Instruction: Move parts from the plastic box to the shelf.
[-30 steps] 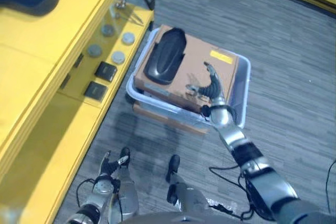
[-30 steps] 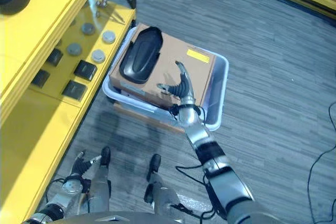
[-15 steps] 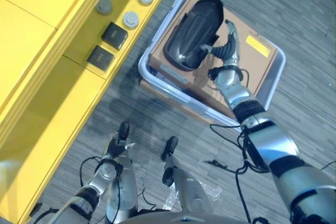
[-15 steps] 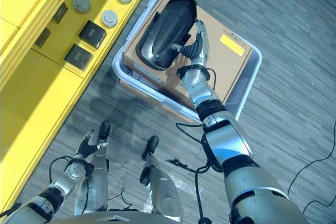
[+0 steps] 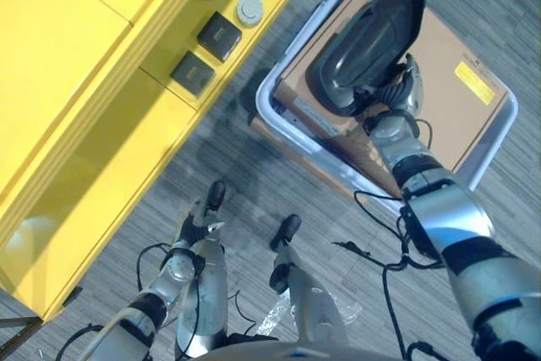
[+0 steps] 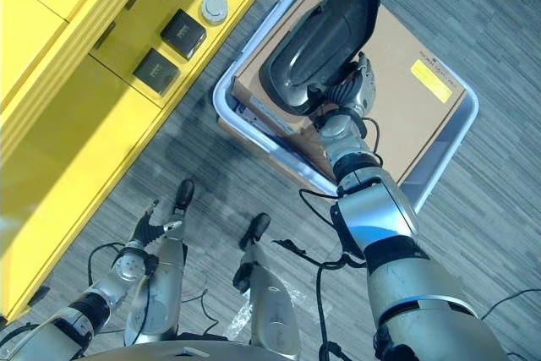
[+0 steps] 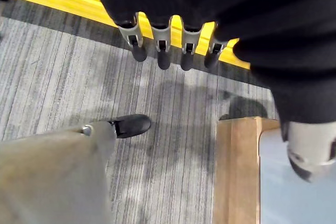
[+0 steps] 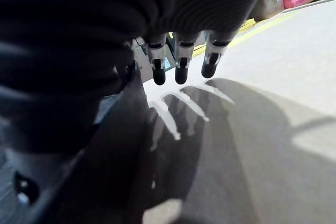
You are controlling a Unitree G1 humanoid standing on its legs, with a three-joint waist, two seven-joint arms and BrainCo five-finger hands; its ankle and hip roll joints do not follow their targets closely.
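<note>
Right hand (image 6: 351, 95), fingers (image 8: 180, 66) straight, grips black moulded part (image 5: 368, 48) over cardboard box (image 5: 461, 112) in plastic box (image 5: 499, 145), upper right. Left hand (image 5: 196, 230), lower left, fingers relaxed.

Workshop or storeroom: yellow shelf (image 5: 101, 107) with small parts, plastic box (image 6: 448, 158) on grey carpeted floor (image 5: 254, 192).

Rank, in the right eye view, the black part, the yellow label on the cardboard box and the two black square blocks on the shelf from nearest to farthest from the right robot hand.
1. Black part: in the right robot hand, over the cardboard box.
2. Yellow label: on the box top, to the hand's right.
3. Black square blocks: on the yellow shelf, far left; too close to each other to rank.
</note>
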